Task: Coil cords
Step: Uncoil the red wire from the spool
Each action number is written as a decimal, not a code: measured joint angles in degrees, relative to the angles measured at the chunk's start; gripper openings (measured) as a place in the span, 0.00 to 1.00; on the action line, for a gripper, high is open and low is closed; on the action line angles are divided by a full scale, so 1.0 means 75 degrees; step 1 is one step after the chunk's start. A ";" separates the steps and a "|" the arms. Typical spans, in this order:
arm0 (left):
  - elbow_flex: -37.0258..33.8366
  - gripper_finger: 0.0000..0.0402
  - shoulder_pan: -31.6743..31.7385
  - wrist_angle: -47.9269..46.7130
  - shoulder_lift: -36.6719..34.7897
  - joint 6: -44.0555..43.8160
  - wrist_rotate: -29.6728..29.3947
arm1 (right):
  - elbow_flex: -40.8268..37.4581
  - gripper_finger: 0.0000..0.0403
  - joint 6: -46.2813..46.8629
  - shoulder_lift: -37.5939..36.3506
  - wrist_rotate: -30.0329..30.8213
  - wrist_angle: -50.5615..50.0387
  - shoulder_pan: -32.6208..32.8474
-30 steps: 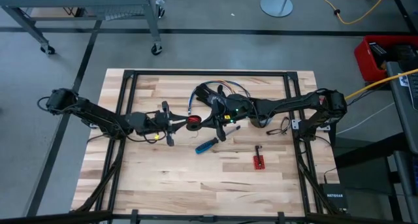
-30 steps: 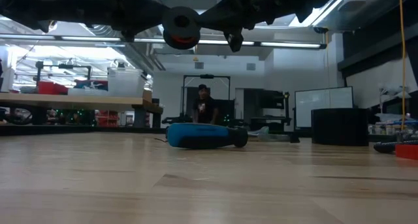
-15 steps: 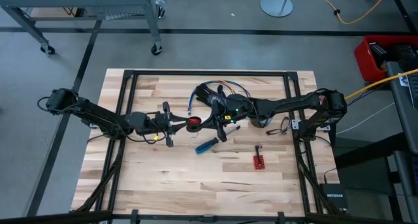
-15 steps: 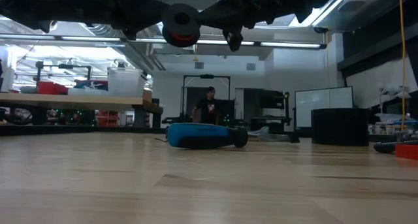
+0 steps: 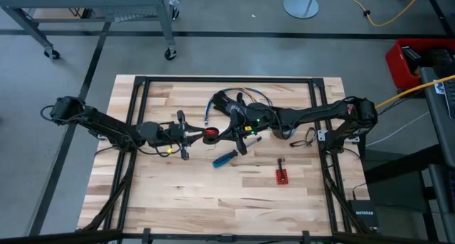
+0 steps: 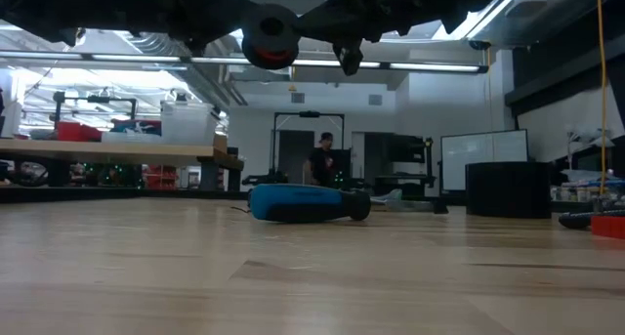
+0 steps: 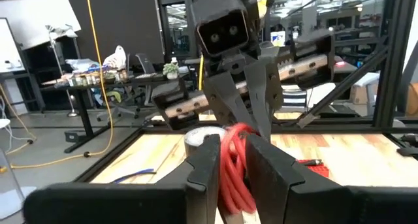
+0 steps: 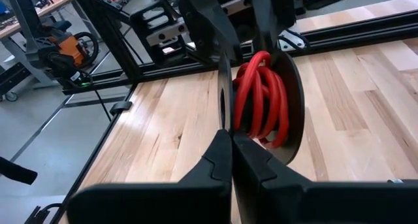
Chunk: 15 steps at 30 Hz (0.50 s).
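Observation:
A red cord coil (image 8: 258, 96), wound between two thin black discs, hangs in mid-air over the table's middle (image 5: 211, 135). My left gripper (image 5: 205, 135) reaches in level from the table's left and is shut on the coil. My right gripper (image 5: 226, 134) comes from the table's right, shut, with its fingertips (image 8: 230, 138) right at the coil's near rim. In the low view the coil (image 6: 270, 37) shows high above the tabletop, with my right gripper's tip (image 6: 347, 57) beside it. A tangle of dark cords (image 5: 234, 102) lies on the table behind the grippers. My left gripper pinches the coil between its two fingers (image 7: 206, 165), one on each flat side, with the red windings (image 7: 236, 162) showing between them. The fingers come level from the table's left. The coil stands on edge, lifted clear of the table. My right gripper's shut fingertips stand at the rim of one black disc (image 8: 222, 116); I cannot tell whether they touch it.
A blue-handled screwdriver (image 5: 226, 157) lies on the table just near of the grippers. A small red piece (image 5: 282, 176) sits to the near right, a grey tape roll (image 7: 201, 138) lies under the right arm, and a loose dark cord (image 5: 307, 139) lies by the right arm. A black frame (image 5: 227, 79) rims the table.

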 joint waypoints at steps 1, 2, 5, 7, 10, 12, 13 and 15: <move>0.0070 0.16 0.0000 -0.0004 0.0041 0.0051 -0.0001 | 0.0000 0.00 0.0000 0.0000 0.0001 0.0006 0.0000; 0.0145 0.16 0.0000 -0.0006 0.0092 0.0142 0.0002 | 0.0000 0.00 -0.0003 0.0000 0.0004 0.0012 0.0000; 0.0386 0.16 0.0000 -0.0113 0.0368 0.0348 0.0011 | -0.0003 0.00 -0.0006 0.0000 -0.0010 0.0012 0.0000; 0.0532 0.16 0.0000 -0.0297 0.0545 0.0383 0.0007 | -0.0005 0.00 -0.0005 0.0000 -0.0008 -0.0031 0.0003; 0.0665 0.16 0.0003 -0.0677 0.0716 0.0383 -0.0028 | -0.0020 0.00 -0.0003 0.0010 -0.0062 -0.0144 0.0006; 0.0676 0.16 0.0003 -0.0766 0.0766 0.0371 -0.0092 | -0.0026 0.00 -0.0009 0.0012 -0.0066 -0.0207 0.0006; 0.0676 0.16 0.0003 -0.0790 0.0767 0.0350 -0.0094 | -0.0026 0.00 -0.0016 0.0012 -0.0064 -0.0216 0.0006; 0.0679 0.16 0.0003 -0.0787 0.0765 0.0348 -0.0093 | -0.0025 0.00 -0.0023 0.0012 -0.0063 -0.0238 0.0003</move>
